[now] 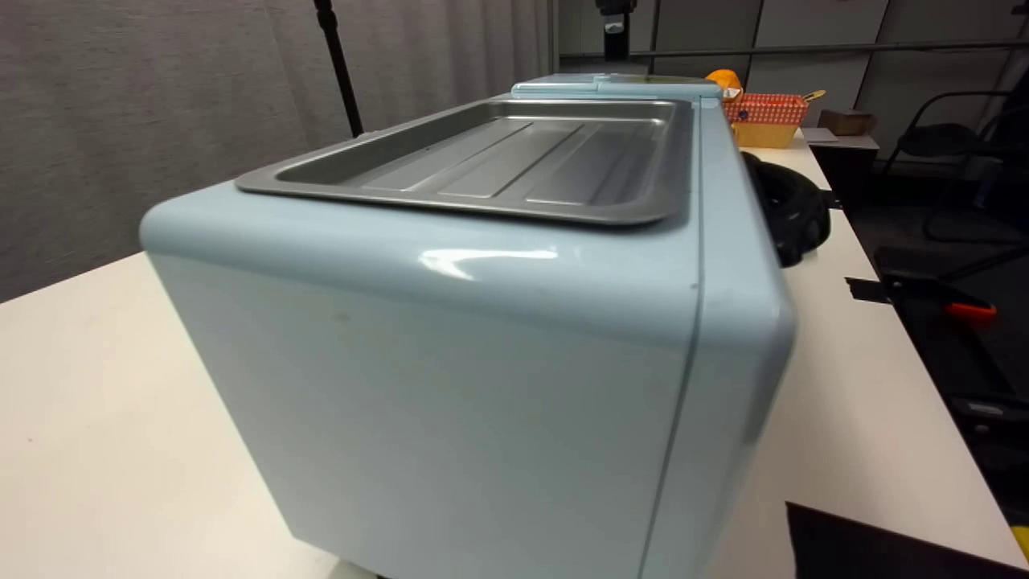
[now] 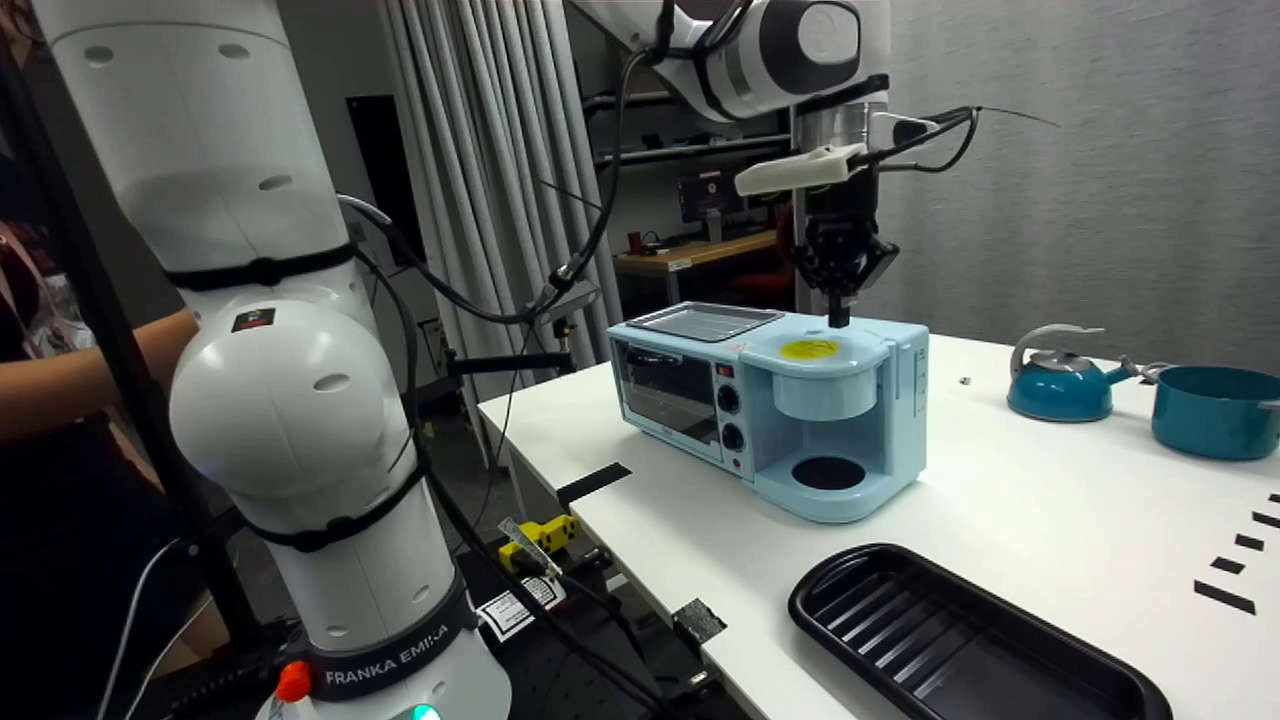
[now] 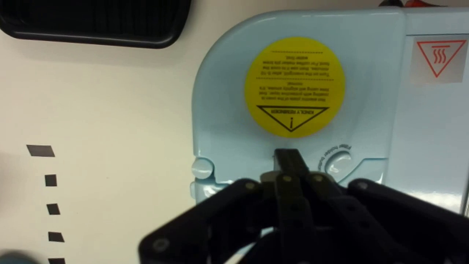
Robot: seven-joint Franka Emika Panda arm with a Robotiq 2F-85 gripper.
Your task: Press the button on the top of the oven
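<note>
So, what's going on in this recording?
A white Franka robot arm points its black Robotiq gripper, shut with nothing visibly held, down at the top of a glossy pale-blue, box-shaped oven. In the wrist view, the gripper's tip appears left of the round pale-blue button marked "Filter holder button", probably the target. Right now nothing presses that button. Whether the tip touches the oven's top is hard to tell.

Place: lab | robot arm | curtain | monitor, desk | tape-marked white table

Free room, oven to kettle
</note>
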